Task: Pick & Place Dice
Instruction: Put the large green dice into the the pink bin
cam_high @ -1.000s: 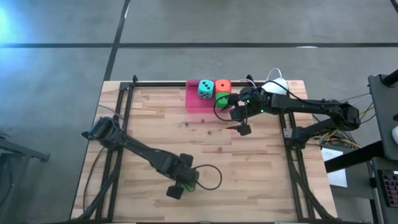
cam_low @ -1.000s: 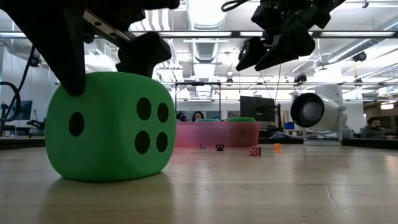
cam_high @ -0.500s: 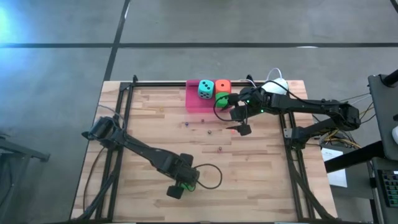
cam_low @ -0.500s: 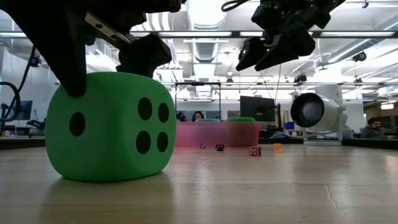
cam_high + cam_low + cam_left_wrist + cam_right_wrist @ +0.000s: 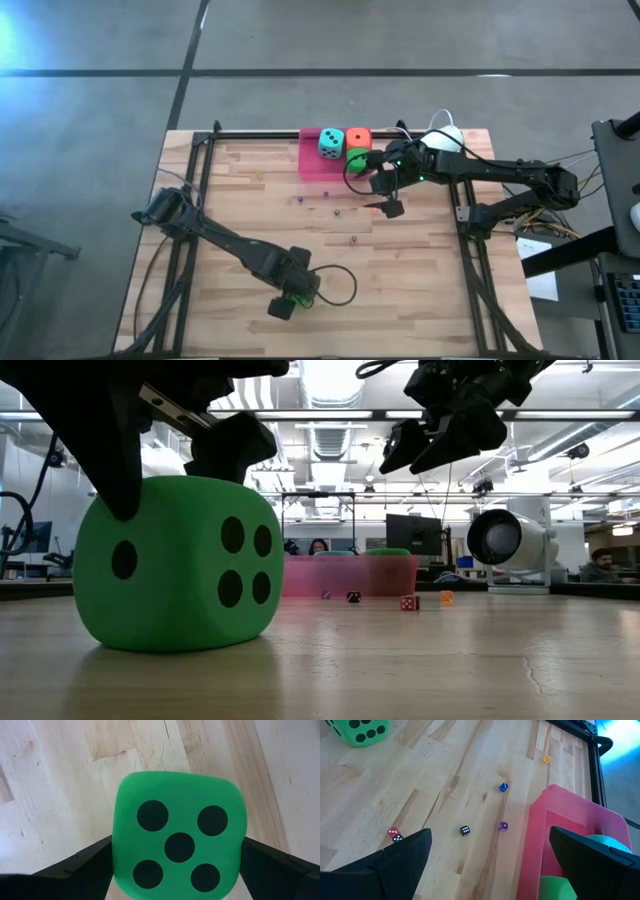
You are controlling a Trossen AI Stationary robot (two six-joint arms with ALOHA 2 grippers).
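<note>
Big soft green die (image 5: 179,850) down at the near edge of the wooden table (image 5: 250,200), sitting flat on the boards. Bright green foam look, rounded corners, dark round pips. Five-pip face pointing straight up at the left wrist camera, four-pip face (image 5: 243,562) turned toward the near side of the table in the low view, one more pip on the face beside it. Cube, so no real long axis, just square to the tabletop, not tilted.

Left gripper (image 5: 292,298) right over it, one dark finger (image 5: 75,867) on each side of the die, neither yet pressed against the green faces. Not closed onto it yet, die resting on the wood, not lifted.

Other three dice up at the far edge in the pink tray (image 5: 310,160): teal one (image 5: 331,143) beside the orange one (image 5: 358,138), second green one (image 5: 356,158) just in front of the orange. All upright-ish, teal showing several pips on top.

Right gripper (image 5: 386,195) hanging above the table just beside the tray, fingers (image 5: 390,860) spread wide apart with nothing between them.

Bunch of tiny dice scattered on the wood between the two arms: a blue one (image 5: 503,787), purple (image 5: 503,826), black (image 5: 464,830), a red (image 5: 393,832) touching another black (image 5: 398,838), and a small yellow-orange one (image 5: 546,759) farther off.
</note>
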